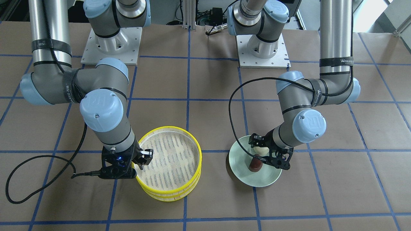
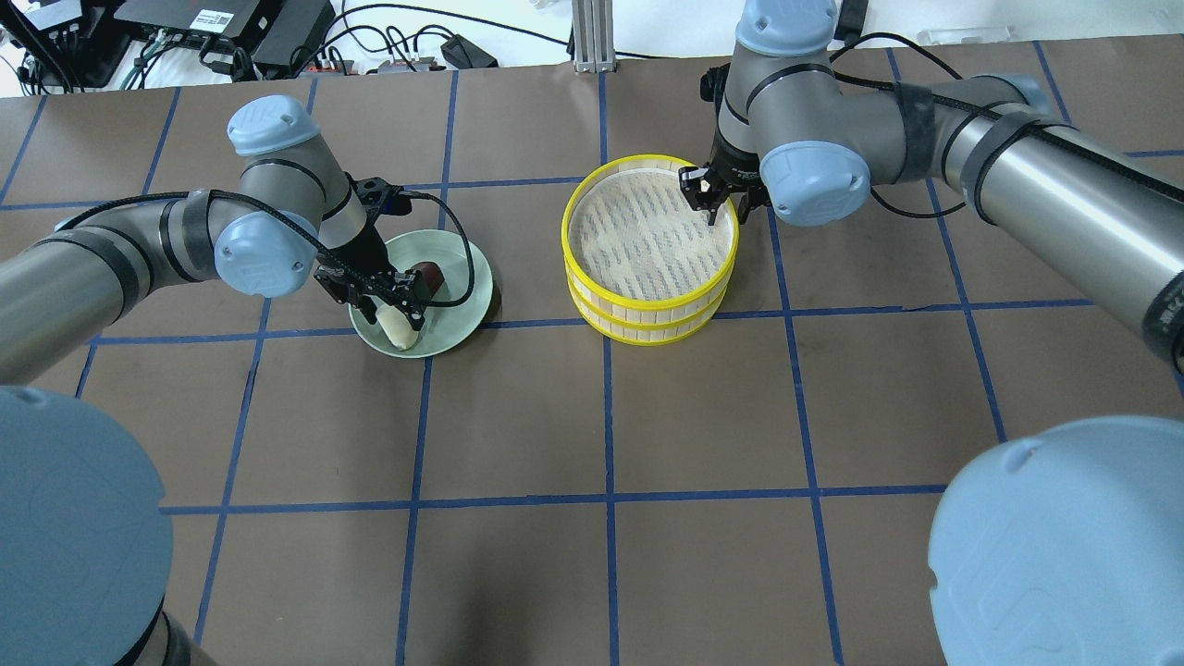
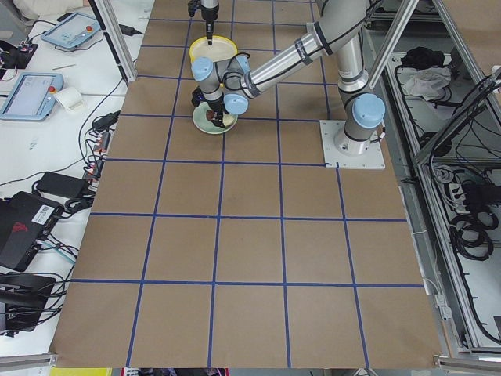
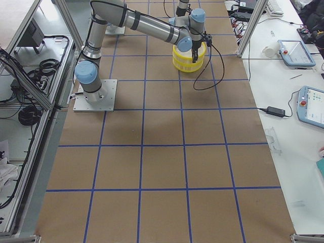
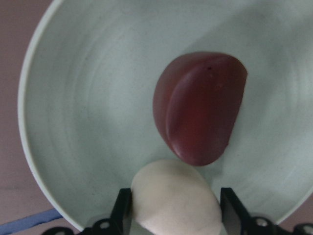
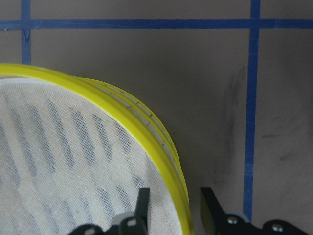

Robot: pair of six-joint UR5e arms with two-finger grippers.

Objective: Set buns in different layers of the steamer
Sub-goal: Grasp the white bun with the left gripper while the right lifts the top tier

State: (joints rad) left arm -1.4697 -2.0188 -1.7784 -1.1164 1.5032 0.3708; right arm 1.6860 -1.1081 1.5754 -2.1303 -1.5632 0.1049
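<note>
Left tool (image 5: pixel 176 195) open around white bun (image 5: pixel 171 208); right tool (image 6: pixel 175 194) apart astride steamer rim (image 6: pixel 122 110).

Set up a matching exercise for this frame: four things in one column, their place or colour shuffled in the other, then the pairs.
Things:
1. white bun
2. brown bun
3. right claw
4. plate

Place or colour:
A. pale green
B. astride the rim of the top tray
C. inside the left claw
D. lying free on the plate, outside either claw

Pairs: 1-C, 2-D, 3-B, 4-A
</note>
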